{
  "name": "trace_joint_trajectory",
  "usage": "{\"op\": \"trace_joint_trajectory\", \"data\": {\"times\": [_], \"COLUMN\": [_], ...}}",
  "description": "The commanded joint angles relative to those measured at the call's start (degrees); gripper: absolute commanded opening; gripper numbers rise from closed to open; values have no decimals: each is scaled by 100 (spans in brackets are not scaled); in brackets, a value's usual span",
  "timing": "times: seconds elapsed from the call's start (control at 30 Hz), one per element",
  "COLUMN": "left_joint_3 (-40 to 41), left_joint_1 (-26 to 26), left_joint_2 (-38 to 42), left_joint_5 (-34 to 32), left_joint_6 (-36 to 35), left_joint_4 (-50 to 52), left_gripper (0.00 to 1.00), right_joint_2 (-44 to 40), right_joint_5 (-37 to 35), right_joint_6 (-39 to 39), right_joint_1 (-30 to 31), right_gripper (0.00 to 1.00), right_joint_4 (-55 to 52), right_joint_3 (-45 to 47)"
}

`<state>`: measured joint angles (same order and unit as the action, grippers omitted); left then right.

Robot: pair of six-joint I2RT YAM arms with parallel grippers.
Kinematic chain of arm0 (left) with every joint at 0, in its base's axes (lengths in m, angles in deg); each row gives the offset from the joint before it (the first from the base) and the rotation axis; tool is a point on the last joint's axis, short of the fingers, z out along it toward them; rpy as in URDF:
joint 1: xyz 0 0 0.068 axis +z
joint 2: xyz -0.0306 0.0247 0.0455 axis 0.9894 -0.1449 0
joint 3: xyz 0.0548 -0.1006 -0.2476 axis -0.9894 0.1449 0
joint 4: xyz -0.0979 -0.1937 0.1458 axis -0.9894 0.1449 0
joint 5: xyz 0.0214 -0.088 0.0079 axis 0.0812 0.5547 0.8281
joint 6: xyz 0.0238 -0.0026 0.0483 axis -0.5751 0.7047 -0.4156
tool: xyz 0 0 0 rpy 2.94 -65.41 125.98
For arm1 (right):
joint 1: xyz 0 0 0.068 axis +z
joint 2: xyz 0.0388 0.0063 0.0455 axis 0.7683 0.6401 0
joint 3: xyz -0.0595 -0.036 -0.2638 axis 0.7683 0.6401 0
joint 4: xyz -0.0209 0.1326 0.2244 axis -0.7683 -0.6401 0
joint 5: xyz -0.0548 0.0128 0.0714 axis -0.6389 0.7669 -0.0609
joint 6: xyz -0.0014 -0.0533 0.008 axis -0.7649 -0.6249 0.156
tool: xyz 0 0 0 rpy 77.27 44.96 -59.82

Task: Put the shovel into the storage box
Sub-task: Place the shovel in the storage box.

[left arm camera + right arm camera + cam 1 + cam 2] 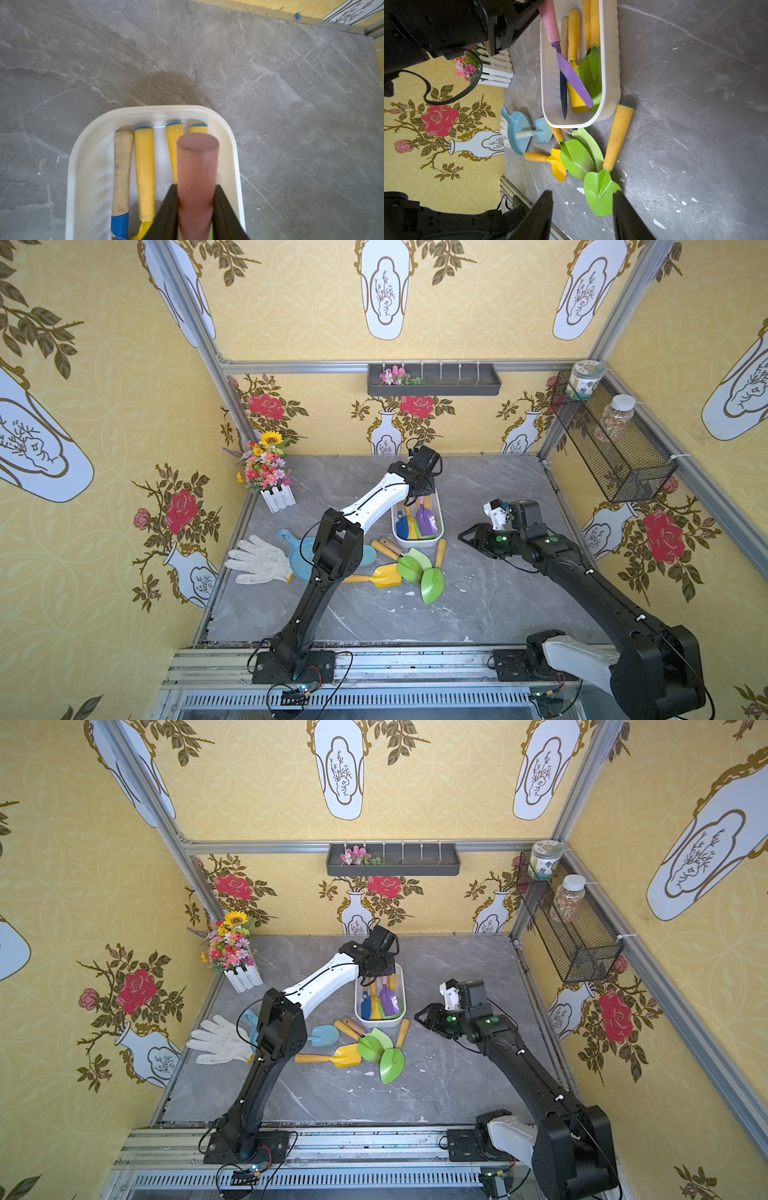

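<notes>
Writing: none that I can read. The jar (585, 379) on the black mesh basket (619, 456) has a printed label, too small to make out. I see no brand marks on the tools.

My left gripper (195, 185) is clamped on the pink handle of the purple shovel (571, 76). I hold it over the storage box (166, 109), handle raised, with its blade lying over the tools inside (blue, yellow and green blades, plus one pale handle and several yellow ones).

My right gripper (582, 193) hangs with its fingers apart and nothing between them. It is above the grey table (498, 593), beside the box and near a pointed green shovel (600, 199).

Loose on the table by the box's near end:
- two overlapping green shovels (411, 566)
- a yellow shovel (386, 574)
- a pale blue shovel (324, 1034)
- a blue scoop (517, 133)
- a white glove (259, 560)

A flower pot (268, 472) stands in the far corner. My left arm hides the box's far end in both top views.
</notes>
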<state>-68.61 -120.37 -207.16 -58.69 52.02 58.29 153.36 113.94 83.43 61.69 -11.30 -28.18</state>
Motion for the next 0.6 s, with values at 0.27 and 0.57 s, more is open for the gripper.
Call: {"op": "trace_joint_trajectory", "data": {"times": [0.27,0.57], "left_joint_3": [-56,-154], "left_joint_1": [-6,-6], "left_joint_2": [-204,-203], "left_joint_5": [181,282], "left_joint_6": [-42,-44], "left_joint_4": [-77,-77], "left_gripper": [32,46], "right_joint_2": [46,107], "right_joint_5": [32,36], "right_joint_6": [-46,-21], "right_joint_1": [-47,-67], "right_gripper": [51,51], "right_joint_4": [100,82], "right_joint_3": [-3,-60]}}
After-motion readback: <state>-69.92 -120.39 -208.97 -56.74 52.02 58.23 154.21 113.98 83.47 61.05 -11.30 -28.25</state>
